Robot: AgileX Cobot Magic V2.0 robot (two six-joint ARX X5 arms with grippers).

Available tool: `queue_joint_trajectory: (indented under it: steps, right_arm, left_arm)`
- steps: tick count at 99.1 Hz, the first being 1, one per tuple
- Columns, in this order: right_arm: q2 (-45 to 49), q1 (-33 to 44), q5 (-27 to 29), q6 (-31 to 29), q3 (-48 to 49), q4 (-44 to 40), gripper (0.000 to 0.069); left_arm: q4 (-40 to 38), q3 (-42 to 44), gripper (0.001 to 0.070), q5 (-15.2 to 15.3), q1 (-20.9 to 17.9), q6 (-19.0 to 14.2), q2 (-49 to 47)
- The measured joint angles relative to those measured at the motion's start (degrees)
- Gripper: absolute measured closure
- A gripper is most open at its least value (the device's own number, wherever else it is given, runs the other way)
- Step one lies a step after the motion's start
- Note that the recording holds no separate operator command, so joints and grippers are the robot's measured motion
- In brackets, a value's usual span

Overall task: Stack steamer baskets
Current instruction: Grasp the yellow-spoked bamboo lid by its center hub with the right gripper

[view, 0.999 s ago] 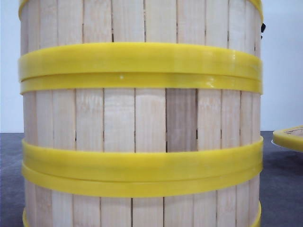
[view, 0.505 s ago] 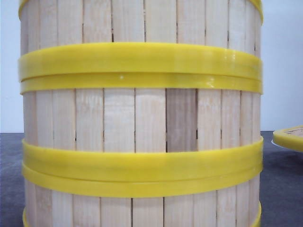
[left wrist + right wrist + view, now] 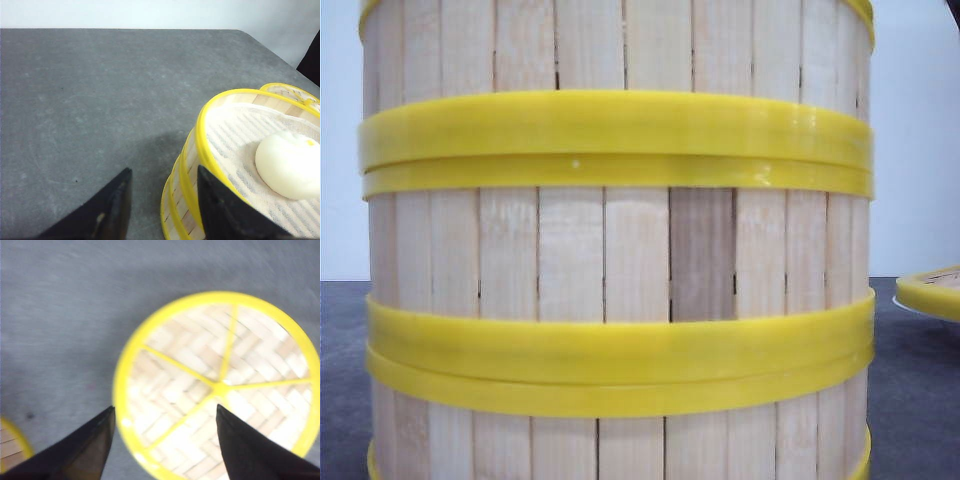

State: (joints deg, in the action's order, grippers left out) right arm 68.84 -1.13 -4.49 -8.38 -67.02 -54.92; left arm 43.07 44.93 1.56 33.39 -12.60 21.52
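Baskets: stack (image 3: 620, 260) fills the front view close to the camera; three tiers show, pale vertical slats with paired yellow bands where tiers meet.
Stack, left wrist view: same stack (image 3: 190, 200) stands on the desk (image 3: 100, 100), top tier open, woven floor lined with pale mesh.
Bun: one white round bun (image 3: 290, 165) lies in the top tier, a small yellow spot on it.
Second item, front view: a yellow-rimmed piece (image 3: 930, 292) sits low at the right edge, apart from the stack; only a part shows.
Lid: right wrist view shows a round woven disc (image 3: 220, 390) with yellow rim and yellow spokes meeting near its middle, lying flat on the desk; picture is blurred.
Left tool: (image 3: 162, 200) fingers spread, nothing held; one finger (image 3: 112, 210) over bare desk, the other (image 3: 220, 210) by the stack's top rim; contact with the rim cannot be told.
Right tool: (image 3: 162, 450) fingers wide apart, nothing held; above the lid's near edge, one finger (image 3: 80, 450) over the desk, the other (image 3: 255, 450) over the weave.
Other: a yellow-rimmed sliver (image 3: 12, 450) shows at the edge of the right wrist view, beside the lid but apart from it.
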Motion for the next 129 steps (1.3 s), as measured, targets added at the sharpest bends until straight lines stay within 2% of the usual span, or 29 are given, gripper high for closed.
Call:
queue_joint_trajectory:
  steps: [8,19,32,55,93,109,129]
  right_arm:
    - [2.71,1.75,-0.02,0.09,0.02,0.04,0.0302]
    - [6.23,2.82,0.04,0.31,0.02,0.22,0.0360]
    - [10.71,3.54,0.46,0.48,0.02,1.07,0.0395]
    - [16.13,4.57,1.79,0.52,0.07,1.03,0.0409]
    - [18.56,6.82,2.80,0.68,0.09,0.52,0.0441]
    - [18.58,6.86,2.80,0.70,0.09,1.07,0.0513]
    - [18.62,6.86,2.80,0.70,0.09,1.27,0.0551]
  left_arm:
    - [0.00,0.00,0.0475,0.00,0.00,0.42,0.00]
    - [0.00,0.00,0.0475,0.00,0.00,0.70,0.00]
    - [0.00,0.00,0.0475,0.00,0.00,1.01,0.00]
    - [0.02,0.00,0.0475,0.00,0.00,1.01,0.00]
    - [0.11,0.00,0.0475,0.00,0.00,1.03,0.00]
    - [0.11,0.00,0.0475,0.00,0.00,1.03,0.00]
    - [0.07,0.00,0.0475,0.00,0.00,1.03,0.00]
